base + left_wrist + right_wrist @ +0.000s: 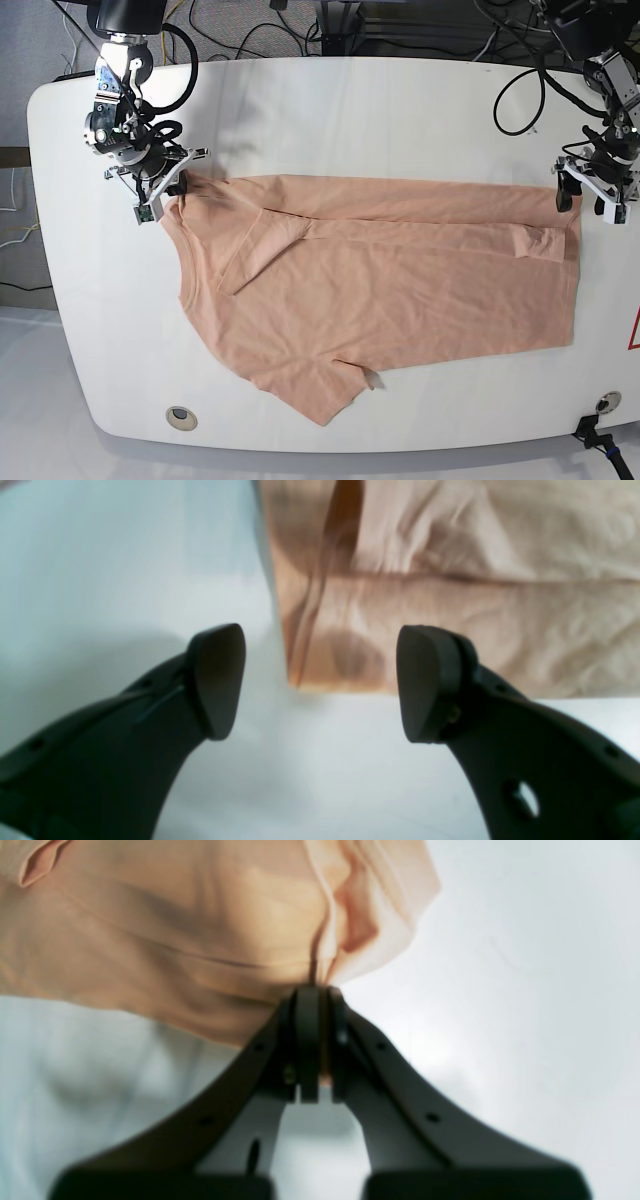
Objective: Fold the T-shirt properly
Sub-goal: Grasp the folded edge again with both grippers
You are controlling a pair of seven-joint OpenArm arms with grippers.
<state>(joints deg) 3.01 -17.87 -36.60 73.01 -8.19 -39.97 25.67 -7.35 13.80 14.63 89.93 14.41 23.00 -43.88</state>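
The peach T-shirt [400,280] lies across the white table [350,110], with its far edge folded over in a strip and one sleeve [320,385] pointing to the front. My right gripper [165,195], on the base view's left, is shut on the shirt's left far corner. In the right wrist view the cloth [175,930] bunches into the closed right gripper [318,995]. My left gripper [590,197] is open at the shirt's right far corner. In the left wrist view that corner [345,675] lies between the fingers of the left gripper [322,682], ungripped.
Cables [520,90] hang over the table's far edge behind both arms. A round fitting [180,417] sits near the front left edge and another [603,402] at the front right. Bare table lies behind and in front of the shirt.
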